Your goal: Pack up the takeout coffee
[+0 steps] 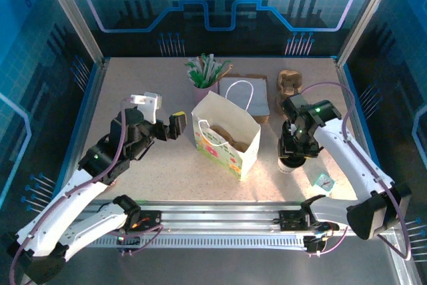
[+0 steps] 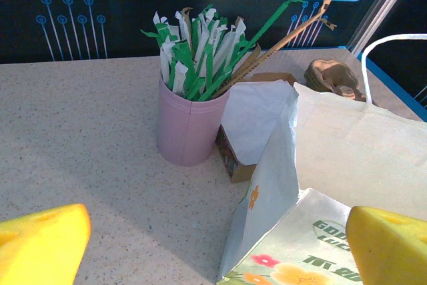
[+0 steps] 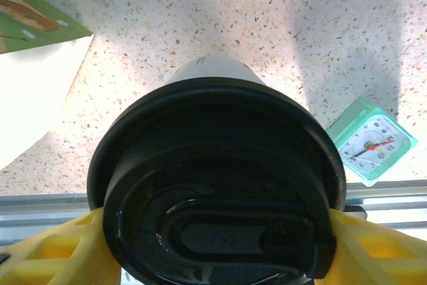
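— Top view?
— Shows right gripper down over small white tapered paper cup on speckled table, right of white flower-printed paper bag; left gripper left of bag, jaws apart.
— Left wrist?
— Shows yellow jaws wide apart, bag just ahead.
— Right wrist?
— Shows jaws clamped on black round plastic lid, cup upright beneath.

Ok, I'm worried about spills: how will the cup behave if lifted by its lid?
The cup narrows toward its base, so it probably tips easily if nudged. Its paper wall likely dents under squeeze. The lid looks smooth plastic, so it may slip or pop off.
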You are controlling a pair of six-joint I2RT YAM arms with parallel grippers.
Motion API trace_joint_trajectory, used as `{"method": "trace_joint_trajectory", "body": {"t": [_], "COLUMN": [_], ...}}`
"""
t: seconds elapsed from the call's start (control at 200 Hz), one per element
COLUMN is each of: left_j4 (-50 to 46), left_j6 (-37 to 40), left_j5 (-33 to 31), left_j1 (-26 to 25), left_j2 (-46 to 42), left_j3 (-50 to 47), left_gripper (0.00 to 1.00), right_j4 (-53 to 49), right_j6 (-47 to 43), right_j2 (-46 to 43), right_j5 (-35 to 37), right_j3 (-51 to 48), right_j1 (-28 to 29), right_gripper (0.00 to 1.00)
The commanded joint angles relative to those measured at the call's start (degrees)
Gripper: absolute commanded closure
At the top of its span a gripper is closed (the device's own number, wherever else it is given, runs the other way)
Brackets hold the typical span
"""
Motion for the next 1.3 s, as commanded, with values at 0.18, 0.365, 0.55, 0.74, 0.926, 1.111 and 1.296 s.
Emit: {"method": "trace_joint_trajectory", "body": {"t": [0.18,0.365,0.55,0.74,0.926,1.111,1.296], "left_j4": [-0.04,-0.05,-0.13,-0.03,-0.07,-0.08,-0.09], "left_j6": [1.22,1.22,1.18,1.14,1.23,1.22,1.21], "left_j5": [-0.94,-0.90,-0.95,-0.92,-0.88,-1.01,-1.09], "left_j1": [0.30,0.33,0.30,0.35,0.30,0.30,0.37], "left_j2": [-0.24,-0.39,-0.48,-0.47,-0.57,-0.58,-0.61], "left_j3": [0.13,0.14,0.15,0.03,0.14,0.14,0.10], "left_gripper": [0.01,0.01,0.01,0.01,0.01,0.01,0.01], "right_j4": [-8.58,-11.98,-13.72,-16.13,-19.00,-19.01,-19.08], "right_j6": [-0.90,-1.00,-0.34,0.97,1.27,1.44,1.18], "right_j2": [-0.72,0.24,0.30,1.47,2.69,2.48,2.29], "right_j5": [0.30,1.03,0.59,1.01,1.96,-0.50,-2.02], "right_j3": [9.20,14.54,17.45,22.24,28.85,32.17,35.79], "right_j1": [2.53,3.83,4.77,7.42,9.56,9.97,10.58], "right_gripper": [0.37,0.37,0.38,0.39,0.40,0.42,0.43]}}
